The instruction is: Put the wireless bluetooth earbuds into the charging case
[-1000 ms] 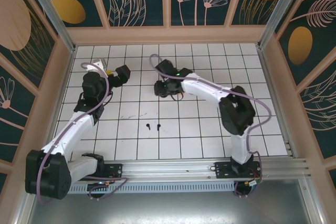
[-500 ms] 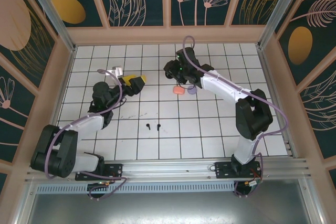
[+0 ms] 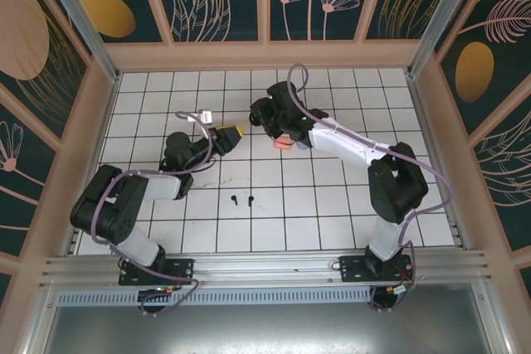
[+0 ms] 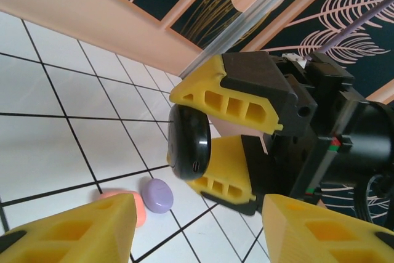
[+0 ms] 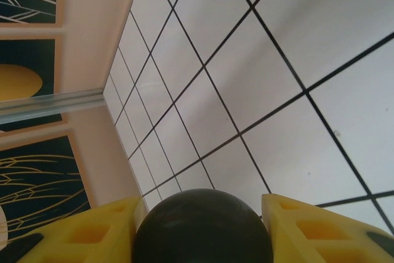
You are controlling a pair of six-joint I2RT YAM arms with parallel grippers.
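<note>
Black case: keep pinched firm in right gripper, at two o'clock of spread, empty left gripper. Ease left in square, pry open gently. Leave earbuds lying on tiles at six o'clock, well apart.

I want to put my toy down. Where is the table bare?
Bare tiles lie right of the right arm, by the wall, and between the black earbuds and the near rail. It's crowded around the pink case and the held black case.
</note>
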